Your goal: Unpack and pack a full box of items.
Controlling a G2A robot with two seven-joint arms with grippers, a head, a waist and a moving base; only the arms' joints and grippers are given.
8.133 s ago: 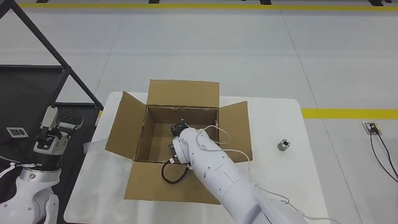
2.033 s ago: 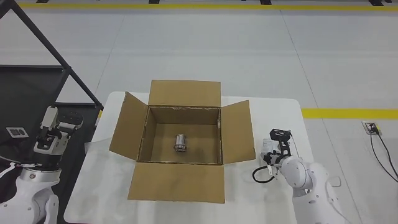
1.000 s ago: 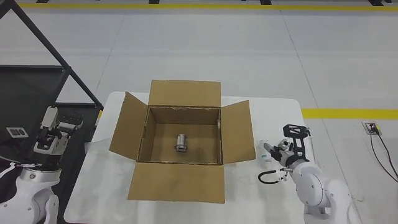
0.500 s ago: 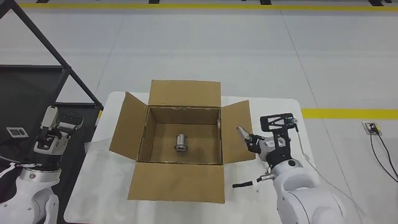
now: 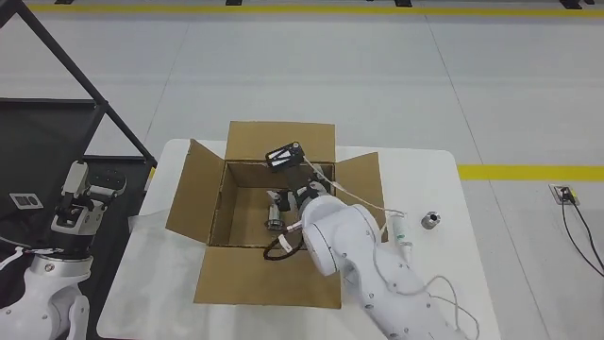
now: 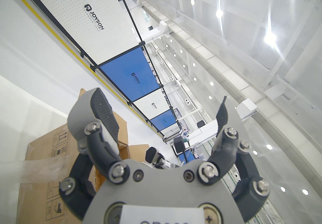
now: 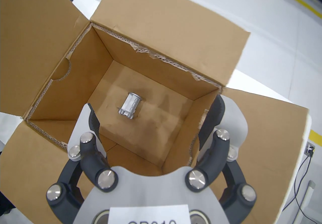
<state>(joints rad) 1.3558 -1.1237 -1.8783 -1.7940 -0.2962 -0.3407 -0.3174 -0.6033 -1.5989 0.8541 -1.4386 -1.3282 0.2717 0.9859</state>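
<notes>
Left gripper (image 6: pixel 161 106): it is held beyond the tabletop's left edge, well apart from the box, and is turned upward toward the hall ceiling.
Left jaws: they are spread wide, and nothing is held between the ribbed pads.
Plastic film (image 6: pixel 37 167): a crumpled clear sheet is seen in the left wrist view, in front of the box's outer wall.
Box (image 5: pixel 280 140): a brown cardboard carton is set on the middle of the tabletop. All four flaps are folded outward, so the opening faces up. Torn tape is seen along the rim in the right wrist view.
Metal cylinder (image 7: pixel 130 105): a ribbed grey part with a flange at one end is laid on its side on the box floor, near the middle and clear of all four walls. In the top view it is partly covered by the right arm.
Right gripper (image 7: pixel 153 106): it is held over the box opening, pointed down into it, with the metal cylinder lying below and between the fingers but not touched.
Right jaws: they are opened wide, and nothing is gripped.
Second cylinder (image 5: pixel 430 219): a small grey metal part is seen from above as a round shape with a dark centre. It is set on the tabletop to the right of the box, apart from the right flap.
Tabletop (image 5: pixel 425 175): a white surface by which the box and the second cylinder are carried.
</notes>
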